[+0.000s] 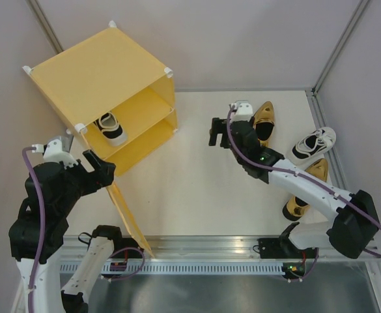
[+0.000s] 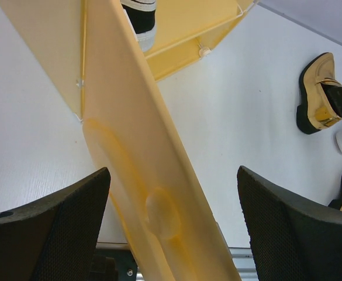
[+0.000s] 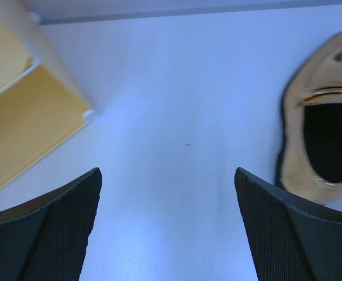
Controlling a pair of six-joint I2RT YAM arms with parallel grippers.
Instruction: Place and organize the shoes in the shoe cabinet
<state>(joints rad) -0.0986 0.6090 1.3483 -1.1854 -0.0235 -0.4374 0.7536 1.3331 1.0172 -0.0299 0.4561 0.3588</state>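
My left gripper is spread wide with nothing clamped. The open door runs up between the two fingers, close to the left one, though I can't tell whether they touch. The door hangs off the front of the cabinet, which stands at the table's far left, its opening turned toward the middle. One sneaker sits on the inner shelf, in the upper compartment.

My right gripper is released as well, jaws fully apart and empty. It hovers over bare table between the cabinet's corner and a gold shoe just to its right. Further right the other sneaker lies near the table's edge, and the second gold shoe lies nearer me, partly hidden under the right arm.
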